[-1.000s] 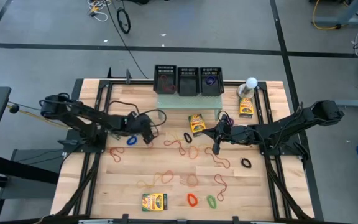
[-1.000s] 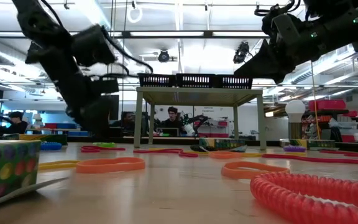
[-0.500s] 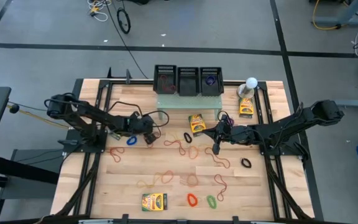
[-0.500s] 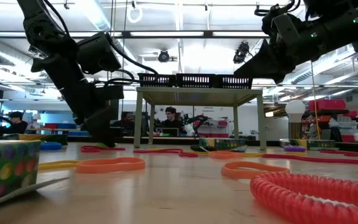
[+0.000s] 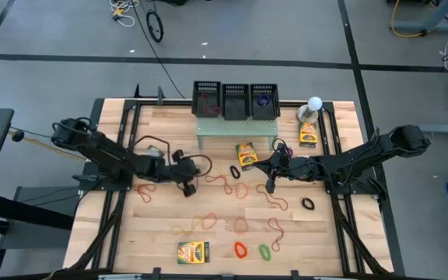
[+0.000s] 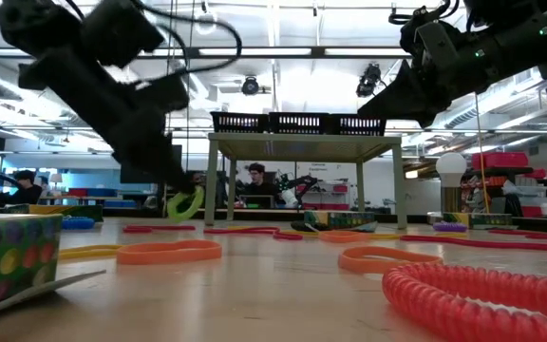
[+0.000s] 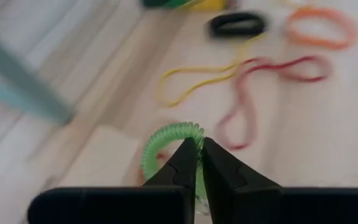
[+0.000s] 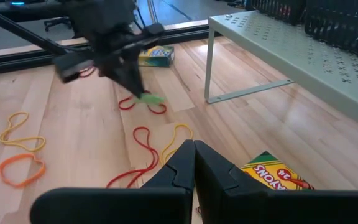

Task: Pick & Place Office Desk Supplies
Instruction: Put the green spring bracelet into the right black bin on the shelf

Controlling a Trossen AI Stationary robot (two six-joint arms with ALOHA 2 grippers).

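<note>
My left gripper (image 5: 188, 188) hangs left of the table's middle, shut on a green coiled loop (image 7: 166, 149) that shows just above the tabletop in the low view (image 6: 186, 202). My right gripper (image 5: 270, 187) hovers shut and empty right of the middle, above red bands (image 8: 143, 146). Thin rubber-band loops (image 5: 236, 185) lie flat across the middle and near part of the table. Yellow-and-green boxes lie flat in front of the stand (image 5: 246, 154), at the far right (image 5: 308, 136) and by the near edge (image 5: 193, 251). My left gripper pinches one side of the green coil's ring (image 7: 190, 138) between its two fingertips. The fingers slant down from the table's left. The loop hangs below the fingertips, clear of the table (image 6: 188, 205).
A pale green perforated stand (image 5: 236, 128) carries three black baskets (image 5: 234, 99) at the far middle. A white ball-topped object (image 5: 314, 104) stands at the far right. A black loop (image 5: 308, 204) lies on the right, orange and green loops (image 5: 253, 250) near the front edge.
My left gripper has dropped to the table, shut from wide open on the green coiled loop, then risen and shifted toward the near edge. The loop is now lifted clear of the wood.
</note>
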